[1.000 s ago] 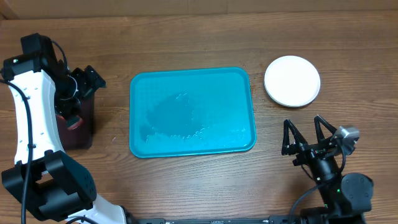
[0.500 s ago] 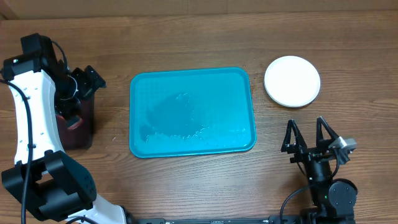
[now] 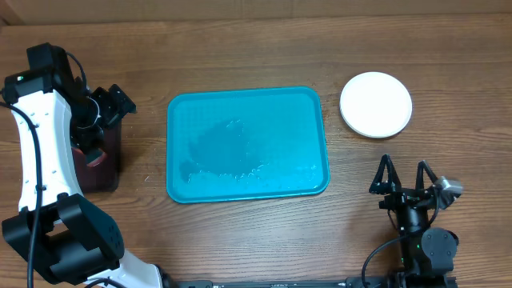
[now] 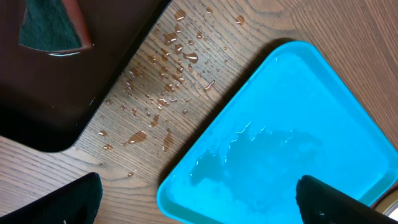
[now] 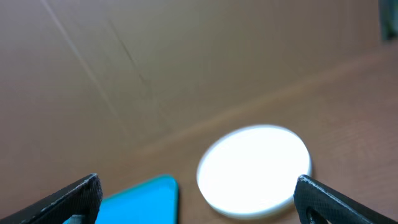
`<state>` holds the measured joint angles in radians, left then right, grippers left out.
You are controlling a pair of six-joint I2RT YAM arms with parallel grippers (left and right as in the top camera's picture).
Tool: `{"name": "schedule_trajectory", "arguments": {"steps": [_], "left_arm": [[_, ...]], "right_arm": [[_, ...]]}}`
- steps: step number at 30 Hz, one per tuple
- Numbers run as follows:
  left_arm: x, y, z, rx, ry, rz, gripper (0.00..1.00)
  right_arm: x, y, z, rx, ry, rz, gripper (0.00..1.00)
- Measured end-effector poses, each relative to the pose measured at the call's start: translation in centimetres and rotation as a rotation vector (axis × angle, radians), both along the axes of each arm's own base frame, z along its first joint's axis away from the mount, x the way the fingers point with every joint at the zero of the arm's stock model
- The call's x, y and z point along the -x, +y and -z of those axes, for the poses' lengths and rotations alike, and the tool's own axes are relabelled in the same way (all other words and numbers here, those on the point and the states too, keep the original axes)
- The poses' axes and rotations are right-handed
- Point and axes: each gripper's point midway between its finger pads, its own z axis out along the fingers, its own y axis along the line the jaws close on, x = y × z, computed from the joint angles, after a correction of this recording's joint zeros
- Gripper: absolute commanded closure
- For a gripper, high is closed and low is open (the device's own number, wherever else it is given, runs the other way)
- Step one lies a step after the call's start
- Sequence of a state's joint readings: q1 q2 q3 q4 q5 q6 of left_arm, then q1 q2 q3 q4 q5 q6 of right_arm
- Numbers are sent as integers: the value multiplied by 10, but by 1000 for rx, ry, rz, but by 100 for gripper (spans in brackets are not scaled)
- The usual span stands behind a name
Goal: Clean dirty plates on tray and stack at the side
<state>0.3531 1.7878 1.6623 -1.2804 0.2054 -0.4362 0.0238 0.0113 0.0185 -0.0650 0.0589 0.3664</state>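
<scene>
You had both grippers spread wide and holding nothing. Your left gripper (image 3: 108,106) hung above the far end of the dark maroon tray (image 3: 102,164) at the left side of the table (image 3: 240,240). In its wrist view the two fingertips (image 4: 78,199) sat at opposite bottom corners of the frame, with only wood and tray showing between them. A green sponge (image 4: 50,26) lay inside the maroon tray. Water droplets (image 4: 165,78) speckled the wood between that tray and the teal tray (image 3: 246,144).

The teal tray lay flat in the middle of the table, and a wet film (image 3: 228,156) glistened across its floor.

The white plate (image 3: 376,105) rested on the wood beyond the teal tray's far right corner, near it but not touching. From above you saw one white disc only; it may have been the top of a stack, but I cannot tell. Your right wrist view was blurred and showed the plate as a pale round shape beside a corner of the teal tray.

Your right gripper (image 3: 404,178) stood at the near right of the table, fingers splayed, pointing toward the plate and well short of it.
</scene>
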Motion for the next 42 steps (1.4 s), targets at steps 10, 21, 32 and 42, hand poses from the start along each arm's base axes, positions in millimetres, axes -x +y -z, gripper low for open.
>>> {"name": "schedule_trajectory", "arguments": {"steps": [10, 21, 32, 42], "left_arm": [[0, 0, 0, 0, 0, 0, 0], [0, 0, 0, 0, 0, 0, 0], [0, 0, 0, 0, 0, 0, 0], [0, 0, 0, 0, 0, 0, 0]], "right_arm": [[0, -1, 4, 13, 18, 4, 0], [0, -1, 4, 20, 17, 4, 0], [0, -1, 4, 20, 18, 4, 0], [0, -1, 4, 20, 18, 4, 0]]}}
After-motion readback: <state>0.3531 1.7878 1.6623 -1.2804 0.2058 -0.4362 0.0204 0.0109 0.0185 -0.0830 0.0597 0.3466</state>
